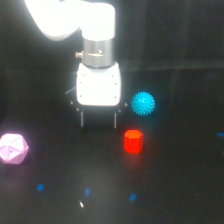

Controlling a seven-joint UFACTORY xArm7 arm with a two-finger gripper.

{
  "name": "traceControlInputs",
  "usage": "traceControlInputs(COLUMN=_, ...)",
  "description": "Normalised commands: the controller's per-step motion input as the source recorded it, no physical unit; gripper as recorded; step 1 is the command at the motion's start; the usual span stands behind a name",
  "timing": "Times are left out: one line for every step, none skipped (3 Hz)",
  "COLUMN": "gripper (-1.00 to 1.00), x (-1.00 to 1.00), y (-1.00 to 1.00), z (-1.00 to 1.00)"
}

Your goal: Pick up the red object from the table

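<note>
The red object (133, 141) is a small red-orange stubby cylinder standing on the black table (165, 190), right of centre in the exterior view. My gripper (99, 120) hangs from the white arm, up and to the left of the red object and apart from it. Its two thin dark fingers (82, 118) point down with a wide gap between them, and nothing is held. The fingertips are dim against the dark table.
A cyan spiky ball (143, 103) sits just right of the gripper body and behind the red object. A pink faceted polyhedron (13, 148) lies at the exterior view's left edge. Small blue marks (87, 191) and a white speck (81, 203) dot the front of the table.
</note>
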Motion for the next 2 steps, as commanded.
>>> traceControlInputs(gripper=0.54, x=0.7, y=-0.5, z=-0.93)
traceControlInputs(gripper=0.02, x=0.85, y=-0.78, z=-0.21)
